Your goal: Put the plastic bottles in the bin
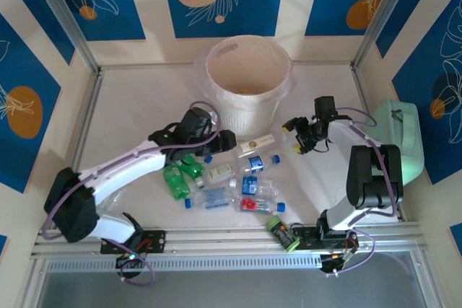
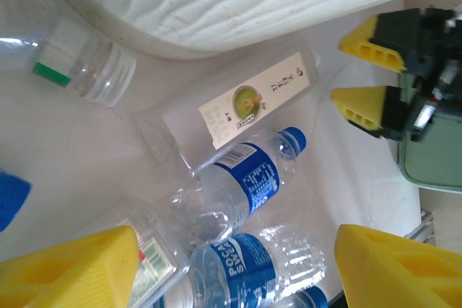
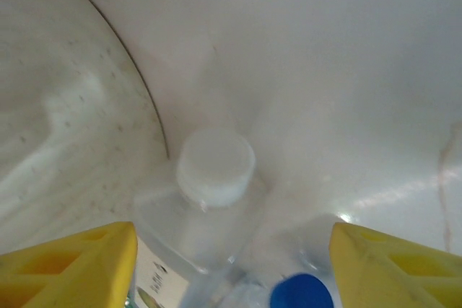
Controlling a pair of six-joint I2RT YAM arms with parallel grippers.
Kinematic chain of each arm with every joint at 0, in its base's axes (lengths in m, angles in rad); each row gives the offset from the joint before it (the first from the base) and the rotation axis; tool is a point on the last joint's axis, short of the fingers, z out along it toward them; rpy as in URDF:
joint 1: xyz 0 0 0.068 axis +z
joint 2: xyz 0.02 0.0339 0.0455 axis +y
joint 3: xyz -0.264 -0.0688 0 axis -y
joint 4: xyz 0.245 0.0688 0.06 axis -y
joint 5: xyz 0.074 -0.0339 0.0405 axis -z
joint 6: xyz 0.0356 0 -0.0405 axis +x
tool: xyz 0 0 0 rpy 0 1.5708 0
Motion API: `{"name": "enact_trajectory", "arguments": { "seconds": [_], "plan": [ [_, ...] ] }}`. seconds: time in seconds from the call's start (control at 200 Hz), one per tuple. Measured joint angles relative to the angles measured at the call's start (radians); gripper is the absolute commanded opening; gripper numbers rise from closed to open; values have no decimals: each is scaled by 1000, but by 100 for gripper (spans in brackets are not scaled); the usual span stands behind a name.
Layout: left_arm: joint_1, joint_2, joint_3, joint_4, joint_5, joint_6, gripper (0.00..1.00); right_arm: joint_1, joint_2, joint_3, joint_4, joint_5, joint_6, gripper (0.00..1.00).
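The job is partway done. A heap of bottles (image 1: 234,178) lies on the table (image 1: 144,106), and the bin (image 1: 249,70) stands beyond both grippers, a small yellow item visible at its bottom. The step in hand looks like a reach for a fresh bottle on each side.

The left gripper (image 2: 234,243) hangs over the heap with its jaws wide apart and nothing between them. Directly beneath it lies a blue-labelled bottle (image 2: 245,178), and closer to its wrist a second blue bottle (image 2: 234,272). Ahead of its fingers lies a cream-labelled bottle (image 2: 245,102), and just past that rises the bin's ribbed wall.

The right gripper (image 3: 232,250) is also open and empty. It points at the white cap (image 3: 216,167) of that cream-labelled bottle. The cap sits ahead of the fingertips, in line with the gap but not yet enclosed. A blue cap (image 3: 299,293) shows low under the same gap.

Next, the right gripper likely has to push forward until its fingers straddle the bottle's shoulder. Then it must close, lift and carry the bottle up over the rim. Clear round plastic is slick and may roll or slip out, so a hold on the body seems safer than one on the cap.

The left gripper should drop across the blue-labelled bottle's width. Both tools face the same small patch, so one ought to go first.

A green bottle (image 1: 283,234) lies behind them at the near edge.
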Motion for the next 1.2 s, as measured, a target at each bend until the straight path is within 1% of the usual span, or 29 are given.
{"name": "enact_trajectory", "arguments": {
  "seconds": [0.18,0.325,0.44,0.61,0.82,0.965,1.2],
  "plan": [
    [0,-124,-64,-74,-34,20,72,33,63,36,43,1,53,69],
    [0,-183,-87,-127,-58,31,72,60,91,39,56,14,92,68],
    [0,-213,-87,-148,-68,47,72,70,113,39,62,27,115,65],
    [0,-222,-87,-168,-81,64,72,71,146,39,71,37,140,61],
    [0,-223,-88,-171,-85,64,72,71,161,39,78,41,145,49],
    [0,-233,-88,-171,-93,65,73,70,164,39,82,40,147,43],
    [0,-237,-88,-171,-95,65,73,69,153,30,106,36,145,37]
  ]
}}
